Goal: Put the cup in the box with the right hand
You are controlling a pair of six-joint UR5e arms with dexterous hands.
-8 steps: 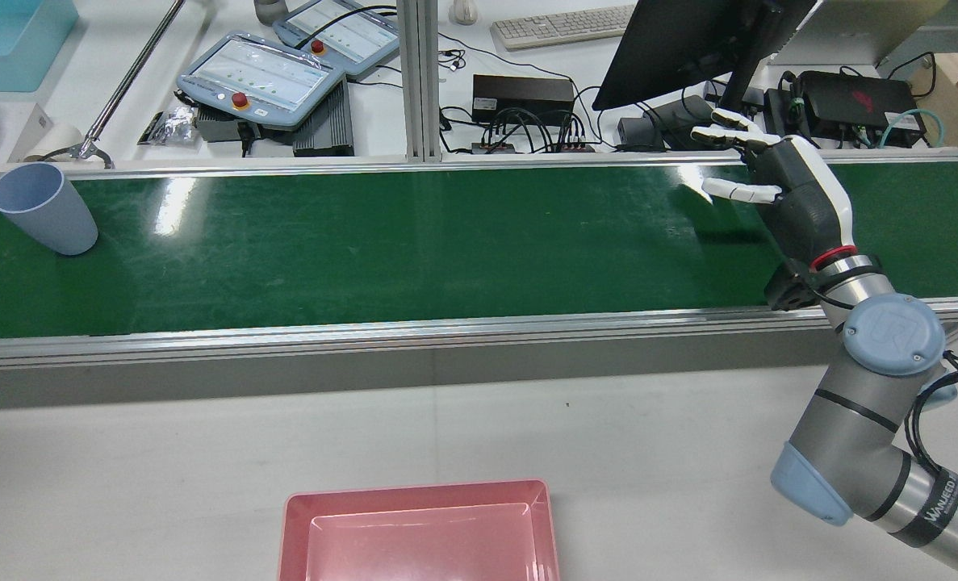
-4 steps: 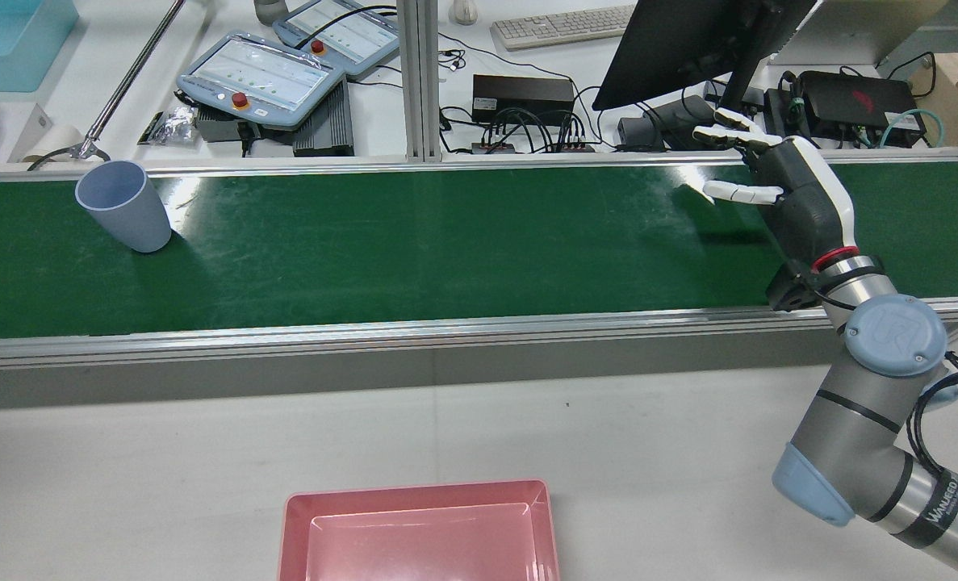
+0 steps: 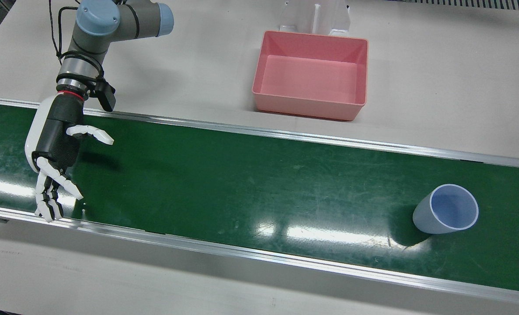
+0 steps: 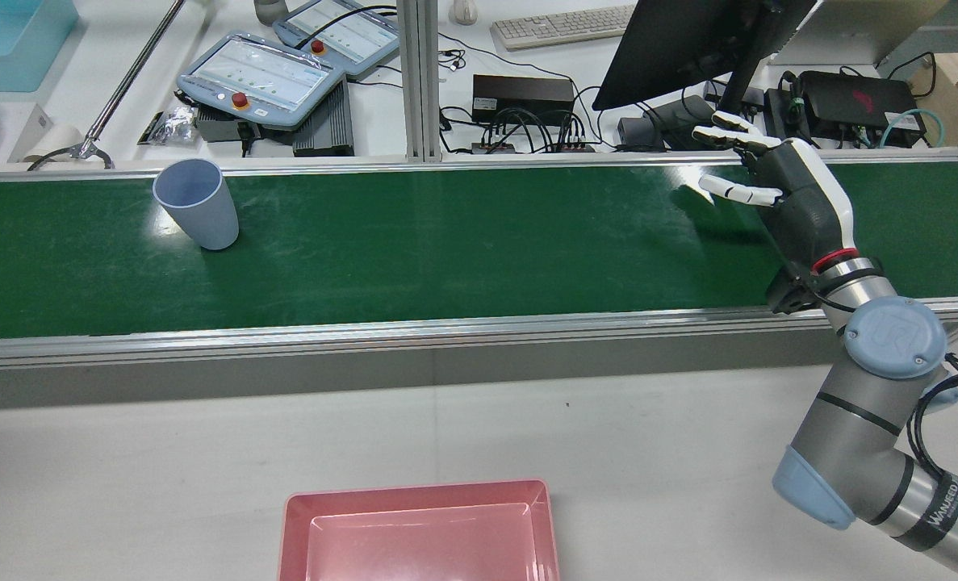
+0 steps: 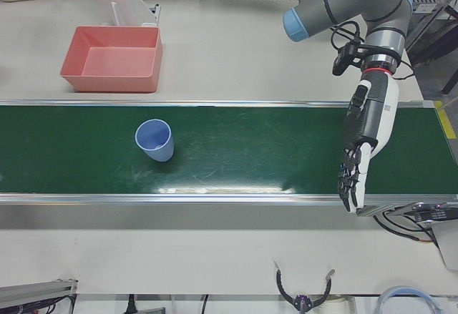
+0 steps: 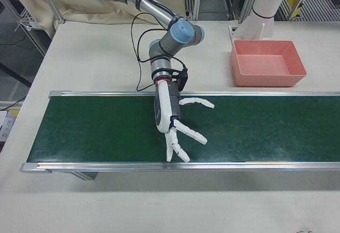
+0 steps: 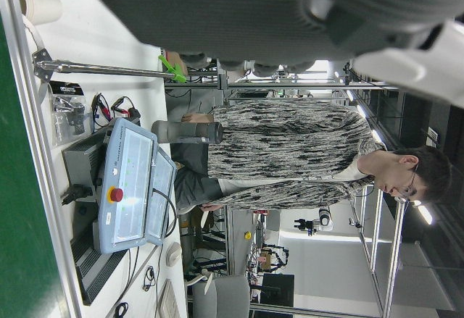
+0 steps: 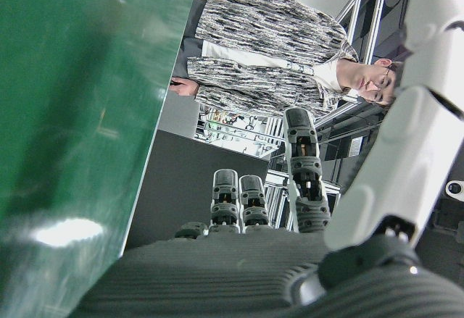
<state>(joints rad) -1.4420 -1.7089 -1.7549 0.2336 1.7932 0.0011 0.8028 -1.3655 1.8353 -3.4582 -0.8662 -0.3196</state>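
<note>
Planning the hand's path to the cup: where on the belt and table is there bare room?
The green belt lies bare all the way between the right hand and the blue cup. The white table is bare on both sides of the pink box. Clutter sits only beyond the belt's far rail.

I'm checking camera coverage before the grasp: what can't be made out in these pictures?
- Cup: missing from the right-front view, beyond its right edge, and from both hand views.
- Box: its near end is cut off by the rear view's bottom edge.
- Left hand: outside the front and rear views; only the left-front view shows it.
- Right hand: its own camera shows the hand only up close, partly blurred.
</note>
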